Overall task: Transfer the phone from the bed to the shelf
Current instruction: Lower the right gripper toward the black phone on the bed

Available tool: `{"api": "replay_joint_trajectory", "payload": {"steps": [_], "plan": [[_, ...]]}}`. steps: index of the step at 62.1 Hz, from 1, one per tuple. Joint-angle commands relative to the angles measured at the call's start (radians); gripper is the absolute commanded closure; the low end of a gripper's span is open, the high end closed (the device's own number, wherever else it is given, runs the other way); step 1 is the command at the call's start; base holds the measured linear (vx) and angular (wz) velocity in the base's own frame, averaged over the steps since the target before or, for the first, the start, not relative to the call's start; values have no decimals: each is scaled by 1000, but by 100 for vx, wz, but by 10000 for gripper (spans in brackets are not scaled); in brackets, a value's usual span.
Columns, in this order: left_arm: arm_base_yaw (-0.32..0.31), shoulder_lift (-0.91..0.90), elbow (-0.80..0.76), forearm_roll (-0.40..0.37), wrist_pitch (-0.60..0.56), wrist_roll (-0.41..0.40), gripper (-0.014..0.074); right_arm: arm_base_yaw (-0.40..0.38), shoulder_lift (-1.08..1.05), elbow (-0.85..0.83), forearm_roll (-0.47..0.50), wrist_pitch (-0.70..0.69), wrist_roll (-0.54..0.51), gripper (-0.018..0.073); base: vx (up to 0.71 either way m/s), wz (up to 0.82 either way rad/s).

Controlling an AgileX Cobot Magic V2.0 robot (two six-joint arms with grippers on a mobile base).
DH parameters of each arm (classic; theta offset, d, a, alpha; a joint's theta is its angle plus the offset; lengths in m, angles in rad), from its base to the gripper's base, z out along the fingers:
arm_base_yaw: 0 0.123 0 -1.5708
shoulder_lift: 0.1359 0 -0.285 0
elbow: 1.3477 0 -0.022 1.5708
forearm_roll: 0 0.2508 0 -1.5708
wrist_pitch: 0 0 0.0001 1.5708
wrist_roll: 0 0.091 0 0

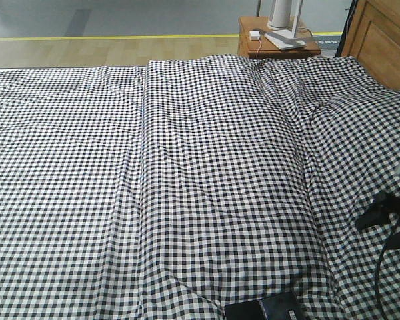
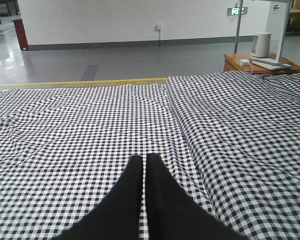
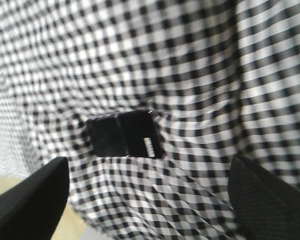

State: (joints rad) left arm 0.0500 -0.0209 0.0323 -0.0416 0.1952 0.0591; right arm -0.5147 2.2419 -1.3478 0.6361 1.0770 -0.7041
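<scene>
Phone [image 3: 124,134] lying flat on the checked bed [image 1: 187,167], close to its near edge. Right tool [image 3: 149,161] spread wide above it, gripping nothing, one finger showing on each side and clear of it. Left tool [image 2: 145,165] pressed closed, empty, over the sheet.

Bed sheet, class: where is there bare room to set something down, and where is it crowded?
The black-and-white gingham bed lies bare across its left and middle. Crowded: the near edge around the glossy black slab phone, and the small reddish-brown side table beyond.
</scene>
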Motion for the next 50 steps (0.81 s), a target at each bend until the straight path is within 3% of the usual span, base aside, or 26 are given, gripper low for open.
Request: {"api": "replay_joint_trajectory", "payload": {"steps": [1, 20, 39, 50], "plan": [[-8, -6, 7, -9, -73, 0, 595, -3, 11, -22, 88, 58, -77, -39, 0, 0], [-8, -6, 7, -9, -73, 0, 595, -3, 208, -22, 162, 101, -190, -35, 0, 0], [-8, -6, 7, -9, -73, 0, 595, -2, 344, -22, 310, 191, -331, -35, 0, 0], [-8, -6, 7, -9, -73, 0, 595, 27, 369, -22, 321, 207, -411, -35, 0, 0]]}}
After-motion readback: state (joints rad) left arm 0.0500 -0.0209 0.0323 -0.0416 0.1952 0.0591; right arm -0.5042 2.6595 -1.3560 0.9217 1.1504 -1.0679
